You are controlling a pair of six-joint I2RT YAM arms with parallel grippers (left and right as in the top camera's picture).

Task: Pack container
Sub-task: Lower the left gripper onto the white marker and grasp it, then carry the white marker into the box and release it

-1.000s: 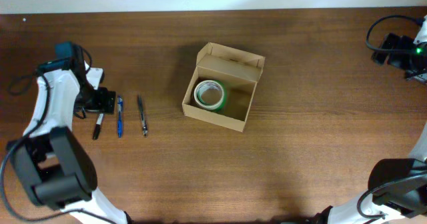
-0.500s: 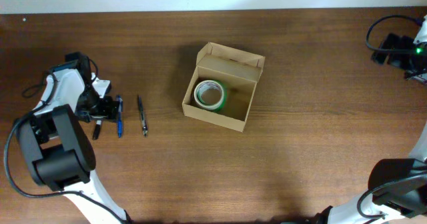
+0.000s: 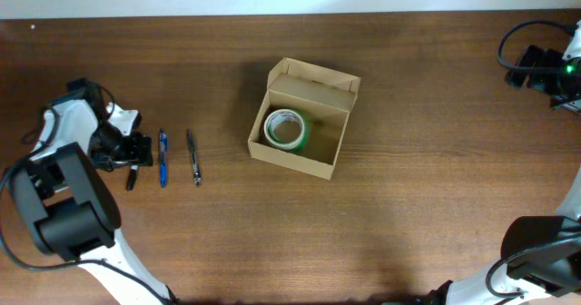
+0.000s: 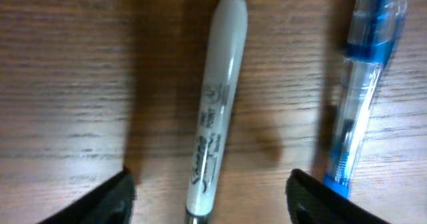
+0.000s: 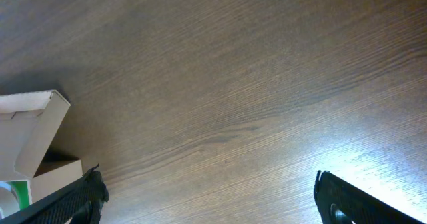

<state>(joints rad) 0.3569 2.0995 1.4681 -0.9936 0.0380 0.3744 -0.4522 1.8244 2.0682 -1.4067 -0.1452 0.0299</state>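
Finds left gripper (image 4: 215,192) closing astride the slim grey plastic marker (image 4: 215,117) beside the blue clear-barrelled pen (image 4: 360,97); recommends centring on the barrel before clenching, then carrying to the open tan cardboard box (image 3: 290,162) mid-table.

Bright, even light; overhead view sharp.
Left wrist view v. close, soft blur; marker (image 4: 217,104) throws shadow to its left. Right wrist: white glare on surface (image 5: 383,174) at lower right.
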